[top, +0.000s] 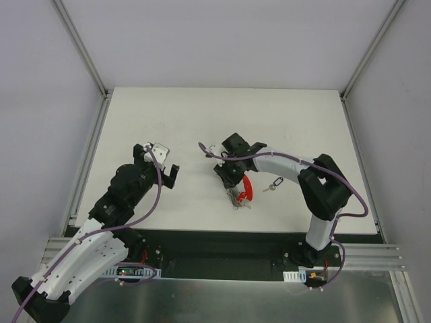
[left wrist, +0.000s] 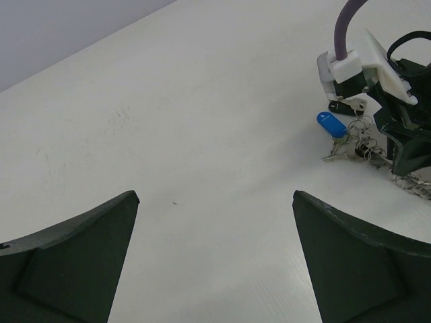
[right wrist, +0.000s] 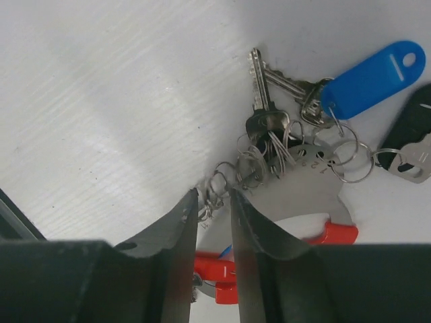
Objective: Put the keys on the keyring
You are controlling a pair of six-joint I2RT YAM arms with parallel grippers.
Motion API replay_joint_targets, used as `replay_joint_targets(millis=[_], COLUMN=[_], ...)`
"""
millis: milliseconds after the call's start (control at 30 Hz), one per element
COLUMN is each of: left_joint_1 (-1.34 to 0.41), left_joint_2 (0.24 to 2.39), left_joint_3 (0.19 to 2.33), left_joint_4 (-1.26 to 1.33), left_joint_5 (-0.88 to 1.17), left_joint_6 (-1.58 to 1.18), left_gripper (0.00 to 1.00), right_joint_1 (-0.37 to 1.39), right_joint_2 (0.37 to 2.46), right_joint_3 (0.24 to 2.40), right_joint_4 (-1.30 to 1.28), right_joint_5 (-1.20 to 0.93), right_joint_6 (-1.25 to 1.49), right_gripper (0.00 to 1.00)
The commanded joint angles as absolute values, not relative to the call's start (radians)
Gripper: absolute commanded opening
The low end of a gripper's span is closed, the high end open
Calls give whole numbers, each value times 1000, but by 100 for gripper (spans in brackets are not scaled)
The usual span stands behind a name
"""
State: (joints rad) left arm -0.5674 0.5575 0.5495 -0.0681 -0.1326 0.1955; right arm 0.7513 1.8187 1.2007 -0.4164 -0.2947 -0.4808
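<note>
Two arms work over a white table [top: 168, 121]. The left gripper [top: 172, 177] hangs left of centre with its fingers [left wrist: 74, 262] spread wide, nothing between them and bare table below. The right gripper [top: 227, 180] is down near table centre, with its tips at the keyring [top: 237, 196]. In the right wrist view the fingers [right wrist: 176, 256] stand nearly together with a thin gap. The chain end of the keyring [right wrist: 269, 158] sits right at the tips, but it is unclear whether the chain is pinched or only touched. The keyring lies flat on the table as a tangle of small silver rings. Its keys [right wrist: 259, 84] fan out away from the gripper. A blue tag [right wrist: 370, 81] is hooked to one key, and a black key [right wrist: 412, 128] lies at the right edge. The red tag [right wrist: 333, 233] curves under the fingers. The left wrist view shows the keyring [left wrist: 363, 141] well away at upper right with the right gripper over it, the blue tag [left wrist: 331, 124] on the side nearer the left arm. One loose key [top: 273, 185] lies apart on the table, right of the keyring and just beside the right forearm. The left gripper is well apart from the keyring.
</note>
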Motion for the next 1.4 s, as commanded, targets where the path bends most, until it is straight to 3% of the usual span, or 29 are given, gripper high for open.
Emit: replay_joint_targets(millis=[0, 100, 300, 433, 1367], left_joint_1=[-554, -554, -554, -552, -552], left_joint_2=[565, 566, 569, 571, 565], left_joint_3=[568, 569, 571, 572, 580], left_joint_4=[-63, -63, -67, -72, -89], left_joint_5=[-124, -127, -118, -123, -120], left_joint_6=[187, 186, 186, 189, 184], left_gripper=[99, 99, 99, 99, 99], right_joint_1=[781, 782, 785, 804, 927], right_joint_2=[1780, 1760, 1815, 1833, 2036], right_joint_3=[1241, 1304, 1434, 1445, 1551], right_joint_4=[-469, -579, -719, -721, -762], right_joint_5=[-235, -180, -187, -161, 38], right_joint_6=[-463, -526, -604, -630, -722], right_gripper=[33, 38, 37, 31, 27])
